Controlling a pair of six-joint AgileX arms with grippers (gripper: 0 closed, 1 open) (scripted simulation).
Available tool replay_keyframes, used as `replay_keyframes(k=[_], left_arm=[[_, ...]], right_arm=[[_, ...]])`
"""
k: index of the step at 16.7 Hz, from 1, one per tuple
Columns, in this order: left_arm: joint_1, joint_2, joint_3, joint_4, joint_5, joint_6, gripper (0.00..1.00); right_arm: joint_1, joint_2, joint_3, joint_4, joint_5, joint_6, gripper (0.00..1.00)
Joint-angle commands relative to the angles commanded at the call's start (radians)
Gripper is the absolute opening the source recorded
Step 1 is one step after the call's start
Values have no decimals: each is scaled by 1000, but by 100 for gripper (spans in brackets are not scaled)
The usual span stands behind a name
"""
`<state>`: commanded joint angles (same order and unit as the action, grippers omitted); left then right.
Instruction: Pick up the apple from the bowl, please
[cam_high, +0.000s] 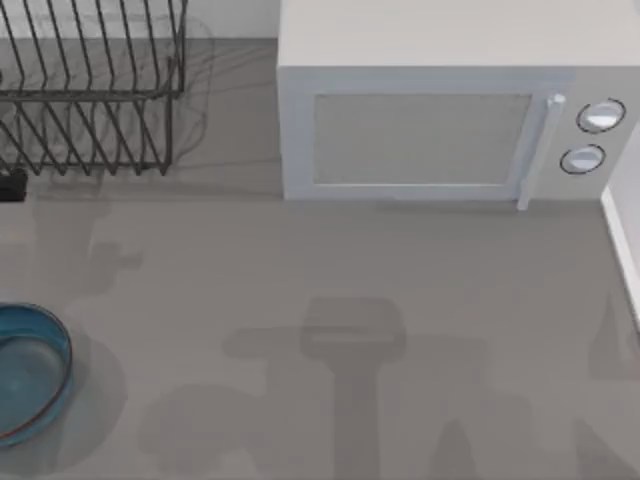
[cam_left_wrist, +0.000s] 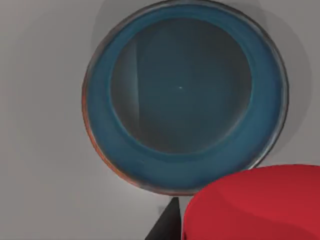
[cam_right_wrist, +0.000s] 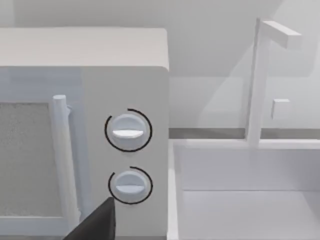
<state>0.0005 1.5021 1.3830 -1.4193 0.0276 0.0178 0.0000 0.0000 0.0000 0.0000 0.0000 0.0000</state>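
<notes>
My left wrist camera looks straight down into the shallow round blue bowl (cam_left_wrist: 185, 95), its glossy basin bare. The small bright red apple (cam_left_wrist: 255, 205) sits close under the lens beside a dark fingertip (cam_left_wrist: 167, 225), apparently lifted clear of the bowl; I cannot tell how wide the fingers stand. From above, the bowl (cam_high: 35, 370) hugs the grey table's (cam_high: 330, 300) lower left edge. The white boxy microwave (cam_high: 440, 110) and black wire rack (cam_high: 95, 90) line the top.
</notes>
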Motion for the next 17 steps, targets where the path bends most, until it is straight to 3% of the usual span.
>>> replay_keyframes(k=[6,13,17], left_arm=[[-5,-48,272,-281,-1,-6,0],[-16,-41,278,-284,-2,-19,0],[-167,19,237,-208,-8,-169,0]], right_arm=[[0,0,0,0,0,0,100],[0,0,0,0,0,0,100],[0,0,0,0,0,0,100]])
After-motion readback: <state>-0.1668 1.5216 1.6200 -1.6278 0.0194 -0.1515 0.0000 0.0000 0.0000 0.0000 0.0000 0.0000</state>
